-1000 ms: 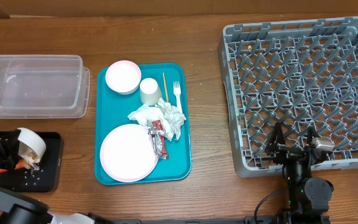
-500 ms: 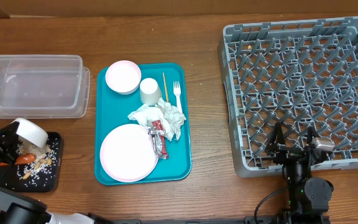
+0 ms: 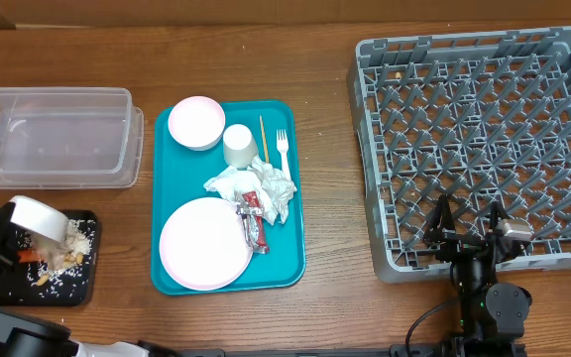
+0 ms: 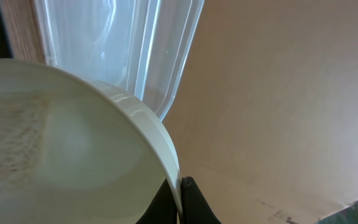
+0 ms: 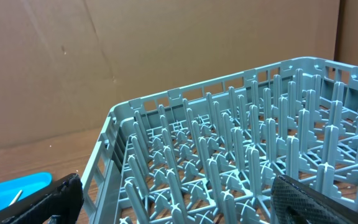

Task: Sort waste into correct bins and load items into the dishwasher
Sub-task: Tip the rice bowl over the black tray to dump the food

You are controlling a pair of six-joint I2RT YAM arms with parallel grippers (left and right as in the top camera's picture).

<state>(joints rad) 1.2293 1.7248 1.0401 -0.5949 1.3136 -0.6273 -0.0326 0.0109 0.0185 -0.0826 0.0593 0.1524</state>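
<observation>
Scraps [image 3: 67, 253] lie in the black tray [image 3: 8, 283] left of the teal tray [image 3: 295, 188], with the left claw [image 4: 180, 186] gripping a bowl [image 3: 40, 216] above; napkins [image 3: 276, 188], wrapper [image 3: 253, 220] and plate [image 3: 204, 243] unsorted; rack [image 3: 484, 129] unloaded; right claw [image 3: 467, 228] wide open.

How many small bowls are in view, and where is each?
2. The first bowl sits in the teal tray's far-left corner. The second bowl is gripped by the left hand, tilted over the black tray. None seems hidden.

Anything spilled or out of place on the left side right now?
Nothing alarming. Loose rice and scraps lie scattered on the black tray, below the tilted white bowl pinched by its rim in the left tool. From overhead, none appears to have landed on the wood, though the arm hides part of the tray.
</observation>
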